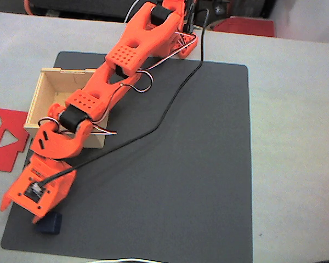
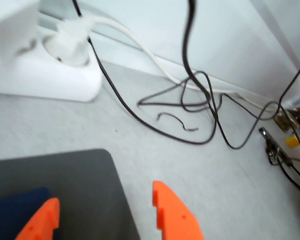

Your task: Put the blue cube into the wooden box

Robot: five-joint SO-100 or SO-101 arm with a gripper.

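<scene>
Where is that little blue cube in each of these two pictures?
Fixed view: the blue cube sits near the bottom left, on the dark mat's front corner, just under the orange fingers.
Wrist view: the blue cube is at the bottom left edge, behind the left finger.
Shared landmark: the dark mat's rounded corner.

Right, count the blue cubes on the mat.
1. The cube sits at the mat's near-left corner in the fixed view, just under the gripper. The arm could hide others.

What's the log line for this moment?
hand: open, low over mat | blue cube: on mat beside fingertip, ungrasped | wooden box: cube not inside
</scene>
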